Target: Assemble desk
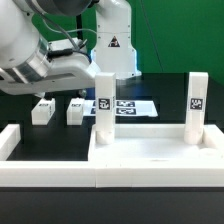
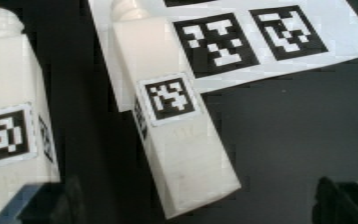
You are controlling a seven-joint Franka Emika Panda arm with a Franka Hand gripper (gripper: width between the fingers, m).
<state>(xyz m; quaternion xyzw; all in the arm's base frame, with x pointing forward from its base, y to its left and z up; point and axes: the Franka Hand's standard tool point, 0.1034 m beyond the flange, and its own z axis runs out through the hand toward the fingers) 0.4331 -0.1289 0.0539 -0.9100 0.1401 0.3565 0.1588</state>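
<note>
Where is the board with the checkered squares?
The marker board lies flat behind the desk panel, partly hidden by the upright leg post on the exterior view's left.

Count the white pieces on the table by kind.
upright leg posts: 2
lying leg posts: 2
panel: 1
rail: 1
marker board: 1
Total: 7
</note>
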